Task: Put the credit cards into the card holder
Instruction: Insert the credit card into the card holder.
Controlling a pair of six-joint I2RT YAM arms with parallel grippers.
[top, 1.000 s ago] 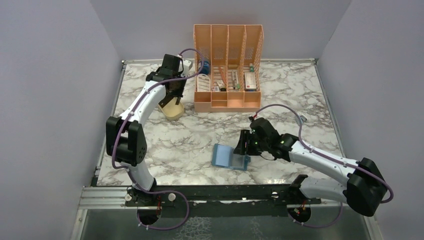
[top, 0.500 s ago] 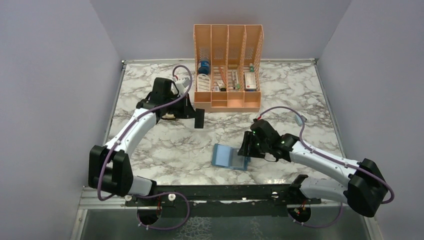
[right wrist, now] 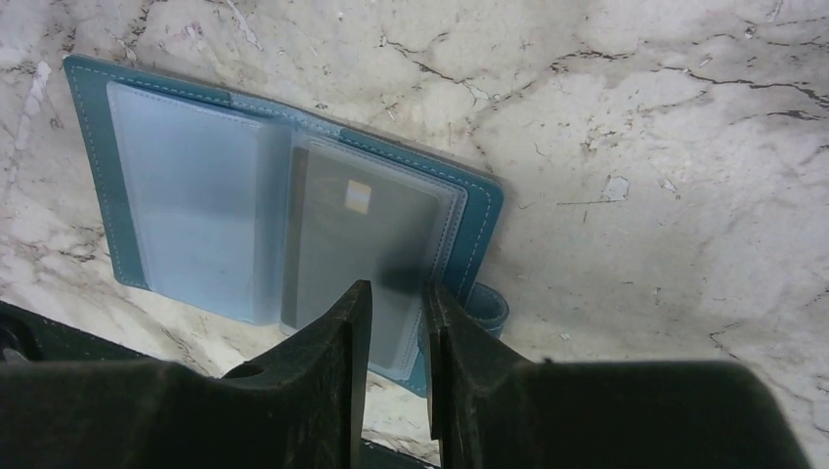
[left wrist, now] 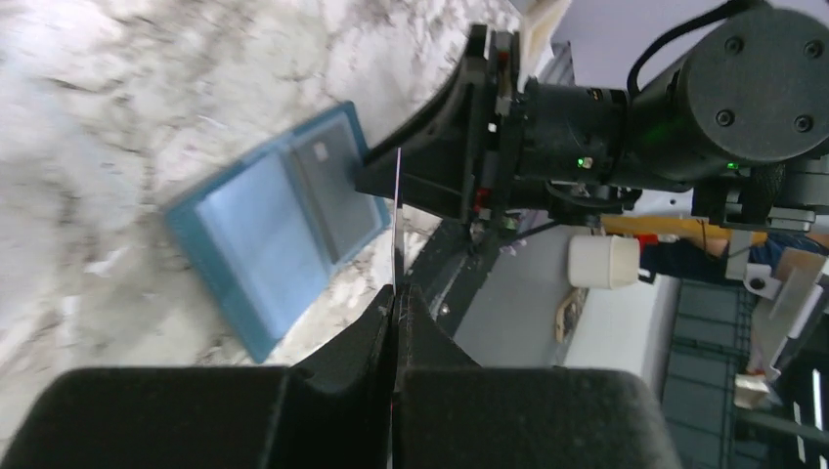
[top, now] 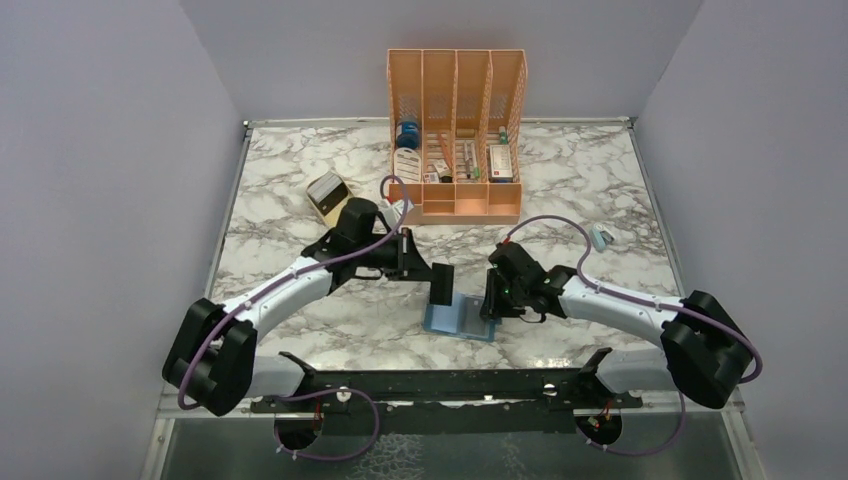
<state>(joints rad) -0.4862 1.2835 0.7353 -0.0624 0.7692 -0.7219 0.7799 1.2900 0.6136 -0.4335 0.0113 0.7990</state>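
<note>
Overall, white-and-grey marbled table (top: 570, 180) boxed in by plain lavender walls (top: 100, 200), black rail (top: 430, 385) along near edge. At left, shallow beige tray (top: 335, 208) holds dark cards, too small to count. Left claw (left wrist: 396, 298) clamped on thin dark credit card (left wrist: 397, 210), upright, seen edge-on in wrist view only, close by open teal-blue card holder (right wrist: 196, 195), which lies flat front-centre. Grey chip card (right wrist: 362, 234) sits in its right clear pocket. Orange slotted desk organiser (top: 456, 130) at back, contents unclear. Right claw (right wrist: 396, 291) narrowly parted over holder's right edge; can't tell if pinching.
</note>
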